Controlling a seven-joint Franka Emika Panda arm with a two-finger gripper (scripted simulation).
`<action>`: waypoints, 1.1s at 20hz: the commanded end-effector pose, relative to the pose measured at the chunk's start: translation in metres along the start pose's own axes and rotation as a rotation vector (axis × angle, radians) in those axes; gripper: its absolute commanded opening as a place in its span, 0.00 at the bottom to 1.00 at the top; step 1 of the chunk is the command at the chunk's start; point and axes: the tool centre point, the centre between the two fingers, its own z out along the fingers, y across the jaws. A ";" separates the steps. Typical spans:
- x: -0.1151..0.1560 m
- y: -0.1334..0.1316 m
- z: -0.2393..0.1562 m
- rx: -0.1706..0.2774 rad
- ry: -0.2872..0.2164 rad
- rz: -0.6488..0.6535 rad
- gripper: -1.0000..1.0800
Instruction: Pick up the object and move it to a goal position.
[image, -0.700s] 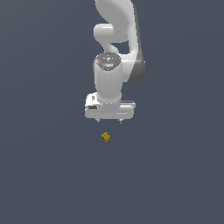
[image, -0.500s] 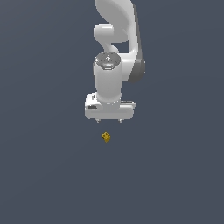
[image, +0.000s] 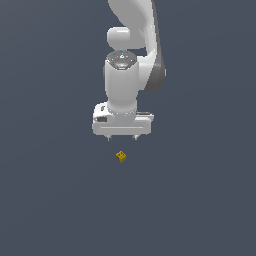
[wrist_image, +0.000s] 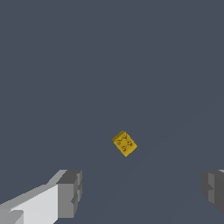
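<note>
The gripper (image: 122, 137) is held wide open and empty above the yellow-orange block (image: 121, 157) (dark-marked on top), well apart from it.

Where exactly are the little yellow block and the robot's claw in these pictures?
yellow-orange block (image: 121, 157): exterior view, middle of its visible face.
yellow-orange block (wrist_image: 124, 143): wrist view, centre of its marked top face.
gripper (image: 122, 137): exterior view, midway between the two fingertips, which stand apart.

No readable text, label, brand, number or sign appears; the small dark marks on the yellow block (wrist_image: 124, 143) are not legible characters.
</note>
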 end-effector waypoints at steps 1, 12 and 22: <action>0.000 0.000 0.001 0.000 -0.001 -0.003 0.96; -0.004 0.003 0.020 0.002 -0.014 -0.112 0.96; -0.012 0.009 0.060 0.014 -0.037 -0.342 0.96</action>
